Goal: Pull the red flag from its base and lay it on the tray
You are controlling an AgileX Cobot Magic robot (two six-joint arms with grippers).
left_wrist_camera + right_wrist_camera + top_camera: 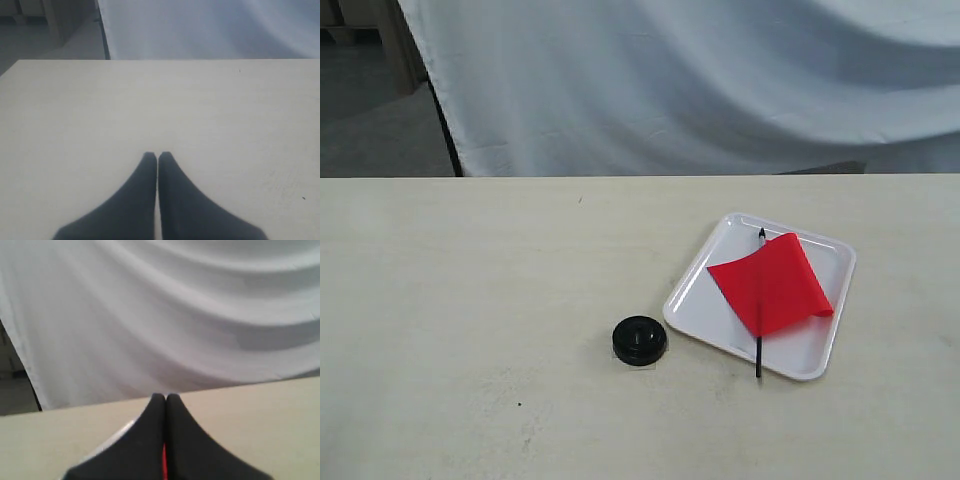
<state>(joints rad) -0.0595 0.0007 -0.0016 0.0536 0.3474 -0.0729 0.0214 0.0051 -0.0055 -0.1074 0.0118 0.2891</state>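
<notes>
The red flag (772, 283) lies flat on the white tray (717, 270) at the right of the table. Its thin black stick (758, 350) runs along the tray and pokes over the near rim. The round black base (640, 341) sits alone on the table just left of the tray, its centre hole bare. Neither arm shows in the exterior view. My left gripper (157, 155) is shut over bare tabletop with nothing in it. My right gripper (165, 396) is also shut; a sliver of the red flag (164, 462) shows through the slit behind its fingers, and a bit of the tray (120, 432) beside them.
A white cloth backdrop (700, 80) hangs behind the table's far edge (620, 177). Pale tabletop (450, 300) stretches left of the base.
</notes>
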